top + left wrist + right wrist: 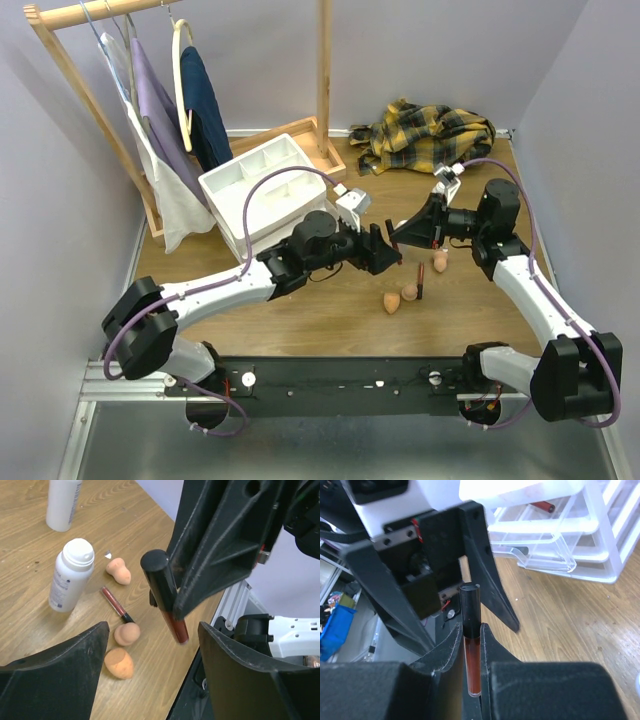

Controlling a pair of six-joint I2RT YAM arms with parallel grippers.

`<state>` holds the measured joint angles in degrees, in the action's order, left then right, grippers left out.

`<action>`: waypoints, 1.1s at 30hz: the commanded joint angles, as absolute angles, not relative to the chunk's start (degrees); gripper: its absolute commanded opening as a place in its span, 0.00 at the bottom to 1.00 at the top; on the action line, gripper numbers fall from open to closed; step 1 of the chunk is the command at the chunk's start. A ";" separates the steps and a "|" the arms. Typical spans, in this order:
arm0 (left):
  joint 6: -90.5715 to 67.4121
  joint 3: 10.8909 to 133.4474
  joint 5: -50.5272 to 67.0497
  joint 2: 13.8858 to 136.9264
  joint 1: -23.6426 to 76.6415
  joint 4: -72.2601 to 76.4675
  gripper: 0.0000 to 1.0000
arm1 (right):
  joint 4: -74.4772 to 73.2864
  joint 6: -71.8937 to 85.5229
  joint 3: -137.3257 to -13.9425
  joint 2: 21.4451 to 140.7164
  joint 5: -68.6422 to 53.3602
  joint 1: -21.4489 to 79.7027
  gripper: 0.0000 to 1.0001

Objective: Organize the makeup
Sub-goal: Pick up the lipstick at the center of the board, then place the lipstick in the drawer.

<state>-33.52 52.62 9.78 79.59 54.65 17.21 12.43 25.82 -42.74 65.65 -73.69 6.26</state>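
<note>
Two white bottles [72,575] are sitting on the wood in the upper left of the left wrist view, one at the very top edge. Three peach sponges [127,633] are lying below and to the right of them. Three dark-red sticks are showing. One [115,602] is lying flat between the nearer bottle and the sponges. Another [542,506] is resting inside the white plastic drawer unit [600,555] at the top of the right wrist view. The third, the black-capped stick [471,630], is being clenched near its middle by the right gripper [471,645], with its red barrel hanging below the fingers. The left gripper [152,627] is hanging released, its jaws spread wide. The held stick is sitting in the gap between them, touching neither finger. Both grippers are meeting nose to nose at the middle of the top view, above the wooden table [330,320]. Pale lilac walls are closing in the room, a wooden clothes rack [325,70] with hanging garments is filling the upper left, and a yellow plaid cloth [425,135] is lying crumpled at the upper right.
</note>
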 commanded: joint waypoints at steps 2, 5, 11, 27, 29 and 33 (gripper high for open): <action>-35.68 55.80 10.28 83.58 55.55 21.35 0.75 | 18.19 29.18 -41.22 64.51 -75.59 5.98 0.00; -36.56 56.60 11.68 84.98 55.55 22.24 0.66 | 18.37 29.18 -40.87 64.42 -75.59 6.15 0.01; -36.91 57.04 13.53 85.52 55.55 23.64 0.34 | 18.37 29.00 -40.43 64.25 -75.32 6.06 0.00; -29.72 49.67 8.97 71.04 55.46 10.67 0.00 | 0.19 8.75 -45.79 62.40 -73.92 5.89 0.83; -28.31 49.05 7.22 68.22 55.37 7.05 0.00 | -7.69 3.37 -47.71 61.79 -73.57 5.63 0.87; -23.57 49.21 1.34 60.67 54.93 -5.76 0.00 | -13.09 -4.65 -48.52 61.08 -74.09 4.49 0.88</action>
